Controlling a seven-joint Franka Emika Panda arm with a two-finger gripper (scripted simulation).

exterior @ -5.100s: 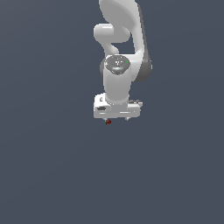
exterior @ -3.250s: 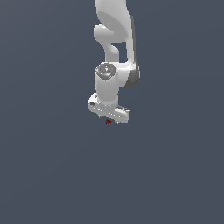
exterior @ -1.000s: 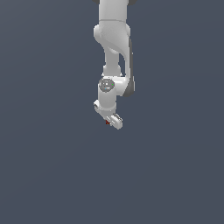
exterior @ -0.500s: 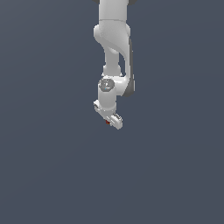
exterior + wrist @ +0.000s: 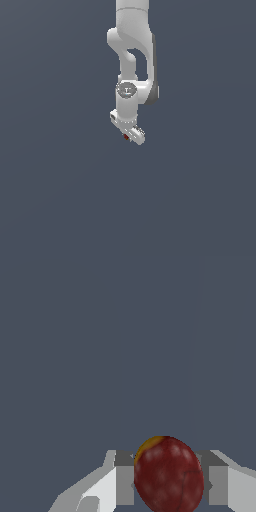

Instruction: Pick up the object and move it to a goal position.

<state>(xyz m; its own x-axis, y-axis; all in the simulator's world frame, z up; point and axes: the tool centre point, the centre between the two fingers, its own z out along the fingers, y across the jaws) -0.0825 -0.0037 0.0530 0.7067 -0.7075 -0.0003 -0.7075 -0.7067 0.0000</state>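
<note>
Dark-red round ball (image 5: 168, 474) sits pinched between your white gripper's (image 5: 128, 136) fingers near frame centre: pickup looks done, goal delivery remains.

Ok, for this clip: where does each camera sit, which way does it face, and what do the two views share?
Exterior view: off the arm, its exact place unknown; it faces the white arm hanging from the top of the picture, with the gripper at its lower end.
Wrist view: on the wrist, looking along the fingers past the dark-red object to plain grey background.
Shared: the gripper shut on the object.
</note>
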